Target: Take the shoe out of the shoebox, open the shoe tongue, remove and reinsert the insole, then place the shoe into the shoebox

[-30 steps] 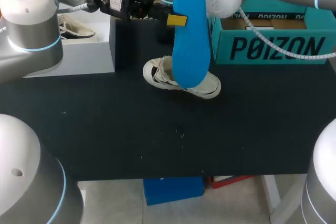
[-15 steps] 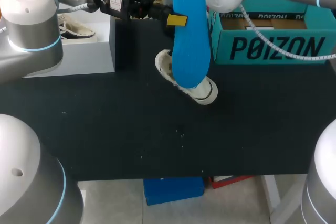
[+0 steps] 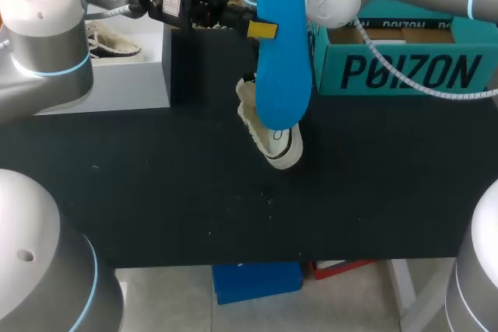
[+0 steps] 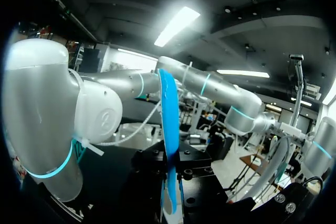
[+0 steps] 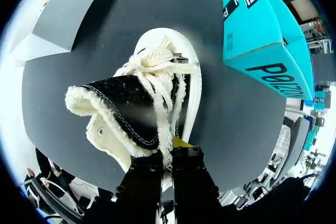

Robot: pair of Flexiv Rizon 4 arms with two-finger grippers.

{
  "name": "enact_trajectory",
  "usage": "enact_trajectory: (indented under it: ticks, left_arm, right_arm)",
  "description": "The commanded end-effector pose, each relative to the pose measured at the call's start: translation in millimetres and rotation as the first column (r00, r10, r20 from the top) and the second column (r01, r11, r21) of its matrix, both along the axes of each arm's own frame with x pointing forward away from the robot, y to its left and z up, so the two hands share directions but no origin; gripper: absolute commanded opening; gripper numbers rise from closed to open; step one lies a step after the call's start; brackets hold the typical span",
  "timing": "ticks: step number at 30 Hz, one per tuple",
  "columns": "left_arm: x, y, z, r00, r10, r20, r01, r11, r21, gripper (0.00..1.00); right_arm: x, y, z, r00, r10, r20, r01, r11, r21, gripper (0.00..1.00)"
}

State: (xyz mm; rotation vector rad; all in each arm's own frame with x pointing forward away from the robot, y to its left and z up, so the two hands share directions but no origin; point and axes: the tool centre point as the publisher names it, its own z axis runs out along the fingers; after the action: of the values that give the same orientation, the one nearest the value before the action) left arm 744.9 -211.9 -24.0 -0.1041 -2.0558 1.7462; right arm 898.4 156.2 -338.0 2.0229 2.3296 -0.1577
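1. Far left on the surface point(image 3: 156, 184): a white box point(image 3: 128, 75) with a second shoe point(image 3: 109, 40) inside, well apart from the work.
2. With the left hand point(image 3: 268, 30), clamps the blue insole point(image 3: 280, 68) from both sides, upright and high over the surface. Probably holds it there to leave the shoe's mouth free for reinsertion.
3. Just beneath the insole: the shoe point(image 3: 272, 136), white with fleece lining, out of the shoebox, on or barely off the surface.
4. With the right hand point(image 5: 167, 153), pinches the shoe's fleecy collar, tongue and laces lying ahead. Likely steadies the opening and angles it toward the insole.
5. Far right: the teal shoebox point(image 3: 405, 68), open on top, ready for the shoe's return.
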Motion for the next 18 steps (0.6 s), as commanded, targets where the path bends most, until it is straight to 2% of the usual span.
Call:
enact_trajectory:
  ticks: [1,7,15,16,17,18]
  left_arm:
    - [0.6,-1,0,1.0,-0.001,0.001,0.001,1.0,0.002,0.0]
    - [0.6,-1,0,1.0,-0.001,0.001,0.001,1.0,0.002,0.0]
    - [0.6,-1,0,1.0,-0.001,0.001,0.001,1.0,0.002,0.0]
    - [0.6,-1,0,1.0,-0.001,0.001,0.001,1.0,0.002,0.0]
    - [0.6,-1,0,1.0,-0.001,0.001,0.001,1.0,0.002,0.0]
    - [0.6,-1,0,1.0,-0.001,0.001,0.001,1.0,0.002,0.0]
  right_arm:
    - [1.8,4,-17,0.955,-0.297,-0.005,0.297,0.955,0.003,0.0]
    - [-0.6,-2,-37,0.961,-0.276,-0.001,0.276,0.961,-0.012,0.0]
    - [-3.6,-18,-47,0.958,-0.287,0.021,0.287,0.958,-0.002,0.0]
    - [-4.2,-19,-48,0.957,-0.289,0.024,0.289,0.957,0.004,0.14]
    - [-5.0,-21,-48,0.956,-0.292,0.026,0.292,0.956,0.008,0.5]
    - [-5.8,-23,-49,0.952,-0.306,0.027,0.306,0.952,0.011,1.0]
